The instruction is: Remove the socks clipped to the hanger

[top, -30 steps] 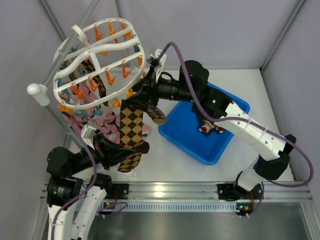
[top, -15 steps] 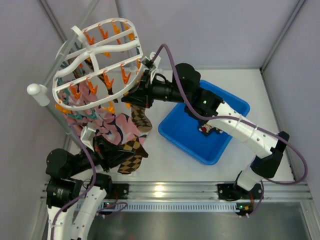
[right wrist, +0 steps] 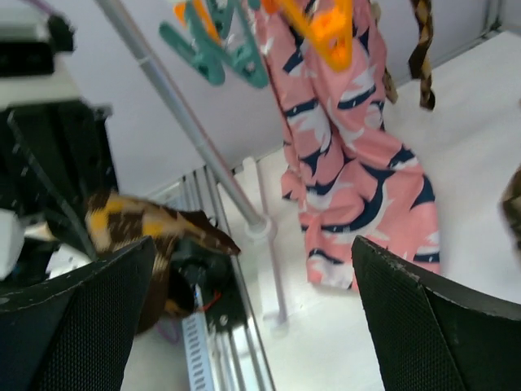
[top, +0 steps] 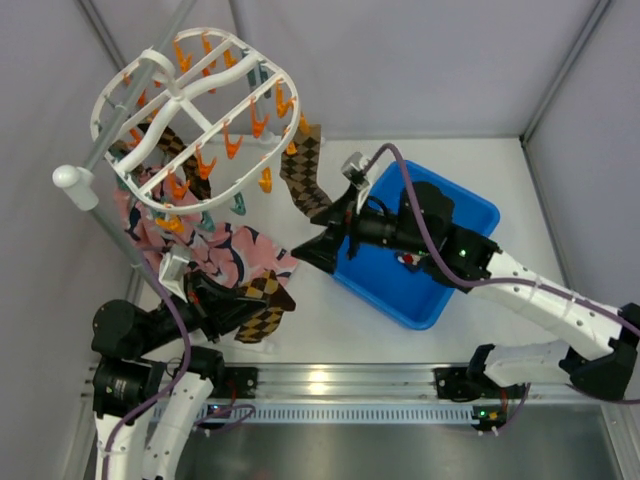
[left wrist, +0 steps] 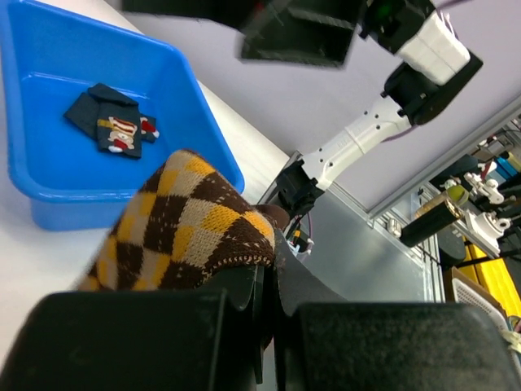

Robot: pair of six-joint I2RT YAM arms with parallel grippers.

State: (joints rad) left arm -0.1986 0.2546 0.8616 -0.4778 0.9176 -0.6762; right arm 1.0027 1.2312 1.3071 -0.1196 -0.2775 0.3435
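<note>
Left gripper (left wrist: 267, 273) pinched tight on a checkered sock (left wrist: 183, 220) — right gripper (right wrist: 252, 244) spread wide, empty, facing the long pink cloth (right wrist: 350, 163) under the hanger (top: 178, 97).

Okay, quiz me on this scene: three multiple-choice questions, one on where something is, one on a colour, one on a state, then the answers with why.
1. Where is the dark navy sock? A in the blue bin; B on a shelf; C under the bin.
2. What colour is the held sock, between the fingers of the left gripper? A plain white; B green; C brown-and-yellow checks.
3. The right gripper is: A shut on the dark navy sock; B open and empty; C shut on the bin's rim.
Answers: 1 A, it lies on the bin's floor. 2 C, checks show between the shut fingers. 3 B, its fingers stand wide apart, nothing between.
</note>
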